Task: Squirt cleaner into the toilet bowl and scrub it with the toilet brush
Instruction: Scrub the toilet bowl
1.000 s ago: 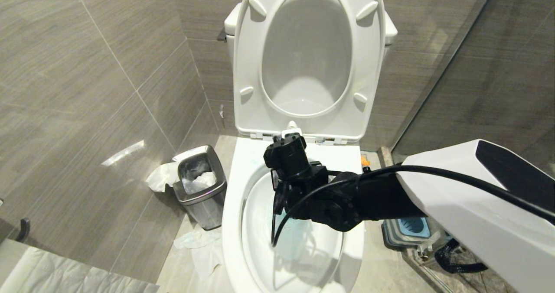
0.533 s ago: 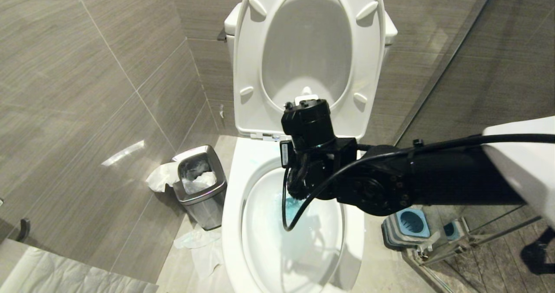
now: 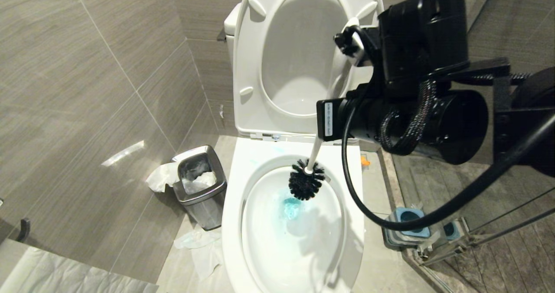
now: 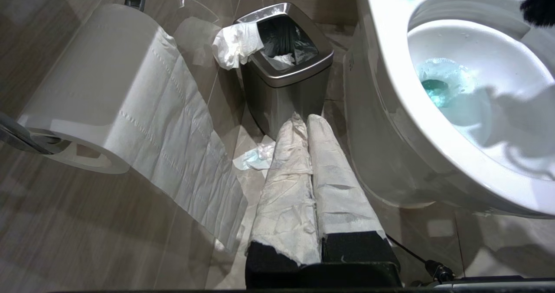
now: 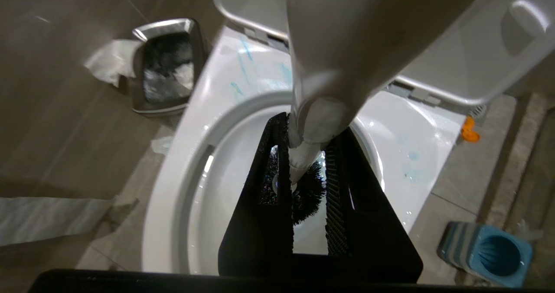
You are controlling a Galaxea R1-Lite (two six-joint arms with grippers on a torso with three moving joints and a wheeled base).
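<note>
Head view: the glossy white ceramic oval toilet bowl (image 3: pixel 234 206) stands with its smooth plastic seat and lid raised against the grey striated wall tiles. A smear of turquoise cleaner liquid (image 3: pixel 291 206) lies on the inner slope of the bowl. The toilet brush (image 3: pixel 307 183), a slim white handle ending in a round, spiky black bristle head, hangs tilted over the bowl's rear inner edge. The right gripper (image 3: pixel 353 46), matte black, is clamped on the handle's middle. A small square brushed-steel bin (image 3: pixel 200 189) sits left of the bowl.

Left wrist view: the left gripper (image 4: pixel 307 118), its fingers wrapped in crinkled white tissue, is pressed closed and empty, low beside the bowl's outer wall, near a soft white paper roll (image 4: pixel 86 80).

Right wrist view: ribbed black fingers (image 5: pixel 336 184) pinch the white handle; a blue-and-grey striped square holder (image 5: pixel 488 249) stands on the floor.
</note>
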